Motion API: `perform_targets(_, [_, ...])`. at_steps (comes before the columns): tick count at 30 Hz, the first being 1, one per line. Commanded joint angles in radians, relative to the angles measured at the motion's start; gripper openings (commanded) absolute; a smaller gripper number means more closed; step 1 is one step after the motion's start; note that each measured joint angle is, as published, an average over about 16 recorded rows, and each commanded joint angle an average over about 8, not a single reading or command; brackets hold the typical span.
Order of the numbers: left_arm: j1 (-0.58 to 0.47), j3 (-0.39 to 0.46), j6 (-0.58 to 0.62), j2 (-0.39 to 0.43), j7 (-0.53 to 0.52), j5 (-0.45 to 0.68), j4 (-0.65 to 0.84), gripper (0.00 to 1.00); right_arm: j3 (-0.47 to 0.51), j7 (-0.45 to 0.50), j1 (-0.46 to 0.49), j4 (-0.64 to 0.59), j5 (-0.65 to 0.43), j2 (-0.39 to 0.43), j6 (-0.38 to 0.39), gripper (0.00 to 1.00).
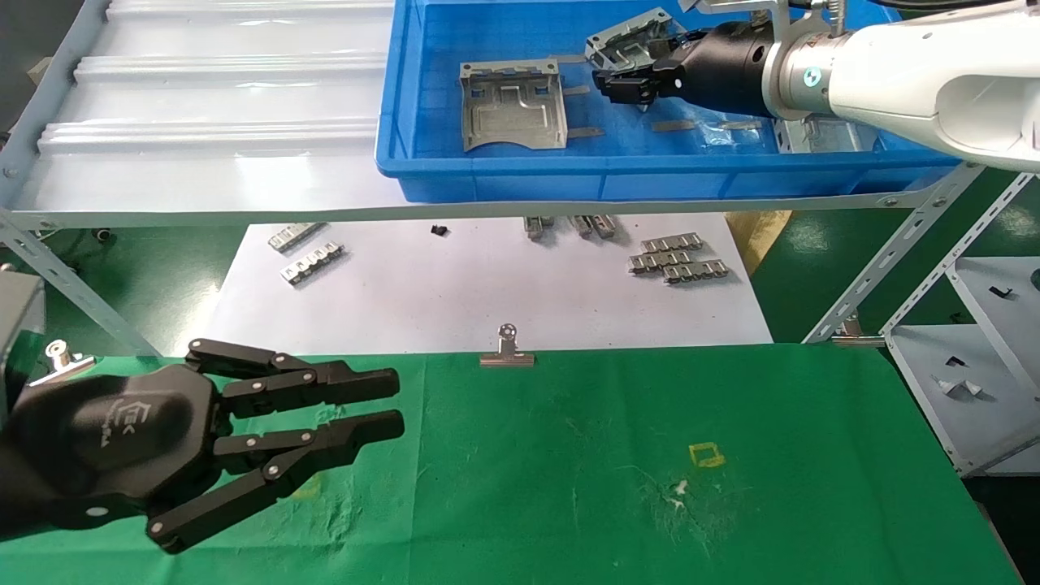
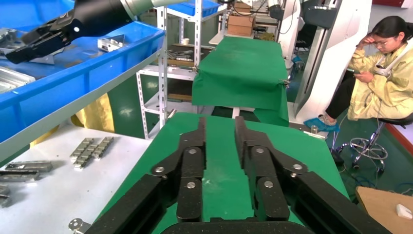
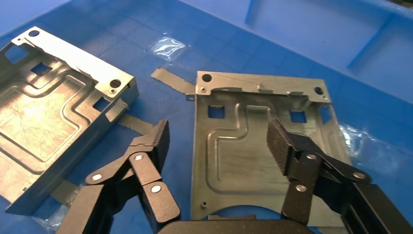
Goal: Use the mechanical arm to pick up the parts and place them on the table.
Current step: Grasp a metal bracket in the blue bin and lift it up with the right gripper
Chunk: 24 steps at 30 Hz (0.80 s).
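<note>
My right gripper (image 1: 626, 85) is inside the blue bin (image 1: 504, 175), open, just above a shiny grey plate (image 1: 630, 45). In the right wrist view the gripper (image 3: 216, 139) straddles one side edge of this plate (image 3: 253, 146): one finger is over the bin floor, the other over the plate. A second plate (image 1: 512, 106) lies to its left, also in the wrist view (image 3: 48, 122). A third plate (image 1: 821, 134) is mostly hidden behind the right arm. My left gripper (image 1: 394, 402) is nearly closed and empty, high over the green-cloth table (image 1: 609, 487), also in the left wrist view (image 2: 221, 126).
Flat grey tape strips (image 1: 674, 125) lie in the bin. Small ridged metal strips (image 1: 678, 258) lie on the white sheet (image 1: 487, 292) under the rack. A binder clip (image 1: 507, 349) holds the cloth's far edge. A white shelf (image 1: 975, 366) stands at the right.
</note>
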Motion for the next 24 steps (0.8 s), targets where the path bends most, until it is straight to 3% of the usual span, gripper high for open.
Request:
perform_targets(1, [0.0,0.0,0.0,0.0,0.0,0.0,0.0,1.0,0.004,-0.006,0.003,-0.018,0.005,-0.01,0.011,0.0])
perform_targets(24, [0.0,0.0,0.0,0.0,0.0,0.0,0.0,1.0,-0.053,0.012,-0.009,0.029,-0.014,-0.03,0.027,0.0])
